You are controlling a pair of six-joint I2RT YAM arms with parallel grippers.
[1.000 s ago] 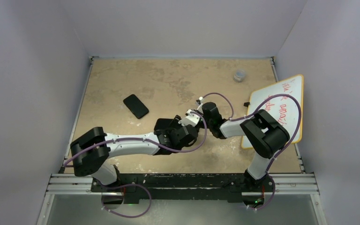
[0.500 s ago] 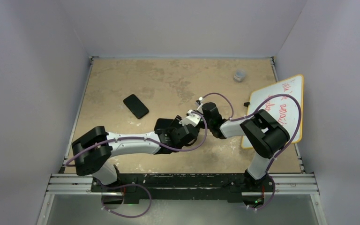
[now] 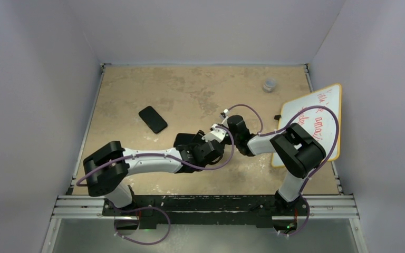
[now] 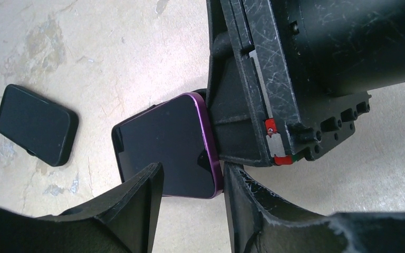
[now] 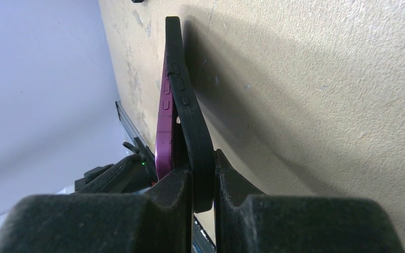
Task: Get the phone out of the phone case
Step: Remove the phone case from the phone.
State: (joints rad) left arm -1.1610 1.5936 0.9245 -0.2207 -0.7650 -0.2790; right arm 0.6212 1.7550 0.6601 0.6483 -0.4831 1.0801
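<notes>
Desk (image 3: 137, 89): tan, blotched, with walls on three sides. I see both arms reaching in to meet over its middle, a little right of centre.

Whiteboard (image 3: 324, 113): at the right edge, tilted up against the right wall. The red writing on it is too small for me to read.

Right gripper (image 5: 203, 174): comes in from the right, clamped on the edge of the black case (image 5: 182, 89). On my right wrist view the case wall sits pinched between the two fingers.

Left gripper (image 4: 192, 171): comes in from the left, close up against the right one. The jaws are apart. On my left wrist view the near end of the phone (image 4: 166, 145) shows in the gap, its purple edge just beside one finger. I cannot tell if either finger touches it.

Phone: purple rim, dark screen, between the two grippers over mid-desk. Edge-on from the right wrist, phone and case lie together at the far end and split apart toward the clamp. It is partly out, not free.

Case: side-button bumps visible, bowed away from the phone near the clamp.

Black slab (image 3: 153, 119): flat on the desk, left of and beyond the grippers, well apart from them.

Grey thing (image 3: 268, 84): far right of the desk, too small for me to identify.
</notes>
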